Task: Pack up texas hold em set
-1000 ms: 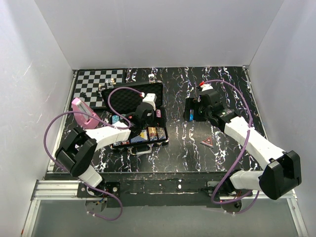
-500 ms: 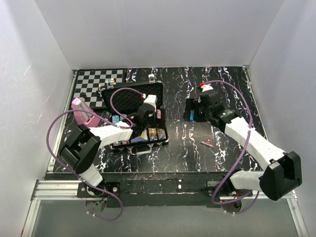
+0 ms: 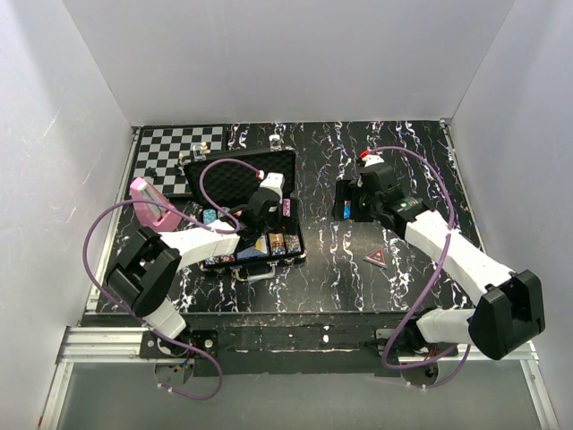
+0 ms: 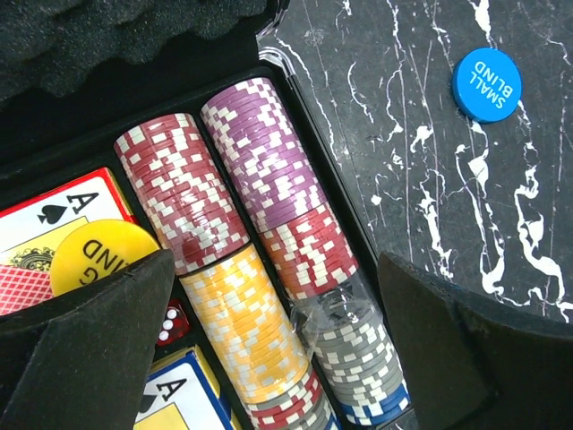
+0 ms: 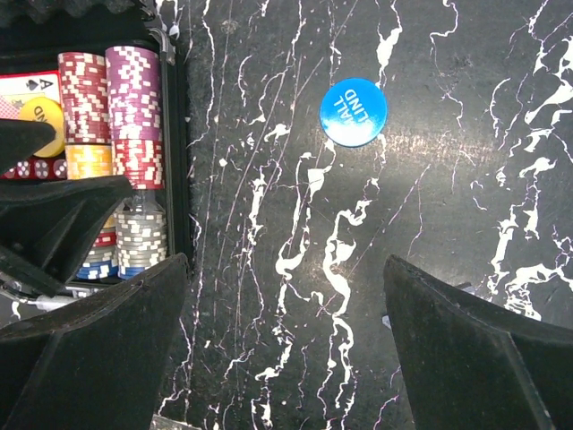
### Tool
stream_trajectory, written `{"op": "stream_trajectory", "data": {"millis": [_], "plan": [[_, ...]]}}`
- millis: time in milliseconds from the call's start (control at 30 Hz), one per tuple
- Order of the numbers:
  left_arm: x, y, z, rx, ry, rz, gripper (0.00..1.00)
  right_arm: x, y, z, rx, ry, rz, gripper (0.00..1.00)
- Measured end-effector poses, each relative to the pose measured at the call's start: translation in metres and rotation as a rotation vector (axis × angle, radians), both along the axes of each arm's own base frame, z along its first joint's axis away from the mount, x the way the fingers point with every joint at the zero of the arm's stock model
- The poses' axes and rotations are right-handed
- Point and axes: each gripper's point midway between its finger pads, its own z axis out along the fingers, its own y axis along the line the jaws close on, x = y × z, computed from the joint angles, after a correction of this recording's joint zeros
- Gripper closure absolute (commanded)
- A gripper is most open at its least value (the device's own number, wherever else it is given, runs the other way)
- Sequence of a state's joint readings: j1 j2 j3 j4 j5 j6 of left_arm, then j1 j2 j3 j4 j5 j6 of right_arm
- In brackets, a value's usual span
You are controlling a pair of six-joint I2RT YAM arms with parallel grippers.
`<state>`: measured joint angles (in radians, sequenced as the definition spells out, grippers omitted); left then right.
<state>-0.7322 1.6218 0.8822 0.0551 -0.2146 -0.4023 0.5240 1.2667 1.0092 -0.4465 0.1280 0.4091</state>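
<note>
**Nearly packed; briefcase (image 3: 269, 260) open**

Centre-left on the table (image 5: 466, 161), it holds chip rows (image 4: 260, 179), card decks (image 4: 45, 210) and yellow button (image 4: 98, 255). Loose just beside it: blue button (image 5: 354, 112). You've that to stow, lid (image 3: 235, 184) to shut. Left gripper (image 4: 276, 269) over chips, right gripper (image 5: 285, 269) near blue button: both spread, empty.

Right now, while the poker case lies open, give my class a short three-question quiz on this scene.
1. True or false: the blue button lies inside the case.
2. Which gripper hangs over the chips? A left, B right, C neither.
3. Fill in: the right gripper, above the table, has its jaws ____.

Key:
1. False, it lies on the table.
2. A, the left gripper.
3. Open.
</note>
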Motion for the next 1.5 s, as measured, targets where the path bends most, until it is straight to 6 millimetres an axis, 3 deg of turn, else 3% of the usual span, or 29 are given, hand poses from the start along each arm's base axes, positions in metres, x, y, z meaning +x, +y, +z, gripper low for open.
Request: {"op": "stream_trajectory", "data": {"millis": [100, 167, 433, 533, 667, 800, 867, 1167, 1500], "plan": [[-0.003, 0.002, 0.009, 0.0, -0.007, -0.01, 0.02, 0.001, -0.001, -0.006, -0.013, 0.016, -0.003, 0.03], [-0.004, 0.002, 0.026, -0.013, -0.03, -0.023, 0.02, 0.003, -0.002, -0.013, -0.032, 0.041, -0.009, 0.02], [-0.017, 0.008, 0.142, -0.117, -0.186, -0.076, 0.02, 0.024, -0.01, -0.045, -0.108, 0.131, -0.041, 0.07], [-0.03, 0.023, 0.163, -0.119, -0.205, -0.083, 0.02, 0.034, -0.009, -0.054, -0.134, 0.16, -0.042, 0.15], [-0.036, 0.058, 0.168, -0.12, -0.188, -0.045, 0.02, 0.048, -0.002, -0.069, -0.162, 0.196, -0.032, 0.21], [-0.031, 0.106, 0.158, -0.11, -0.155, 0.062, 0.02, 0.06, 0.004, -0.088, -0.187, 0.241, -0.032, 0.23], [-0.034, 0.117, 0.154, -0.092, -0.14, 0.082, 0.02, 0.063, 0.005, -0.098, -0.201, 0.262, -0.032, 0.25], [-0.042, 0.123, 0.156, -0.06, -0.149, 0.063, 0.02, 0.073, 0.0, -0.127, -0.25, 0.333, -0.053, 0.27], [-0.043, 0.124, 0.157, -0.057, -0.153, 0.06, 0.02, 0.085, -0.002, -0.135, -0.269, 0.344, -0.068, 0.32]]}}
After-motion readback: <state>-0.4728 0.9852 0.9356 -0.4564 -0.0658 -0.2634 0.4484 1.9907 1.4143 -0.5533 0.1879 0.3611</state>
